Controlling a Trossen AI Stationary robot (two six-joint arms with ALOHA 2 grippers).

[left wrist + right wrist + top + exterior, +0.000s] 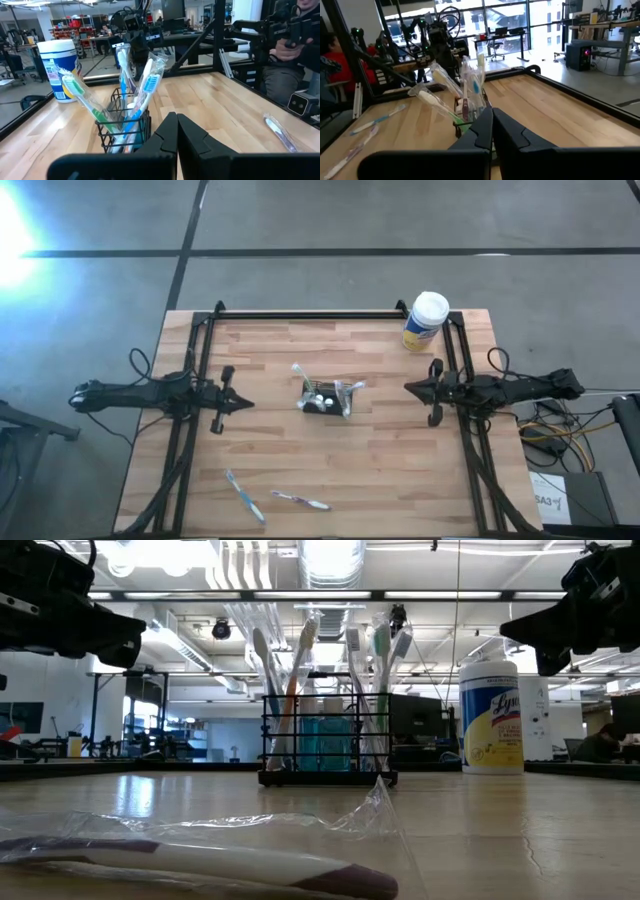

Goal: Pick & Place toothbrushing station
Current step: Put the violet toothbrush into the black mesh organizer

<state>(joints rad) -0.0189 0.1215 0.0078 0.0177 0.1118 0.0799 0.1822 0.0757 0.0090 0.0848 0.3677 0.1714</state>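
The toothbrushing station (325, 401), a small black mesh holder box, stands on its base at the table's middle with several wrapped toothbrushes upright in it (326, 730) (125, 125) (465, 107). My left gripper (246, 406) hovers shut at the table's left side, pointing level at the station; its fingers show together in its wrist view (176, 134). My right gripper (408, 387) hovers shut at the right side, also pointing at the station (492, 129). Neither touches anything.
A white-lidded, yellow-labelled round canister (426, 321) stands at the far right (490, 716). Two wrapped toothbrushes lie near the front edge: a blue one (245, 496) and a purple one (300, 500), the latter close in the low view (200, 865). A person sits beyond the table (290, 50).
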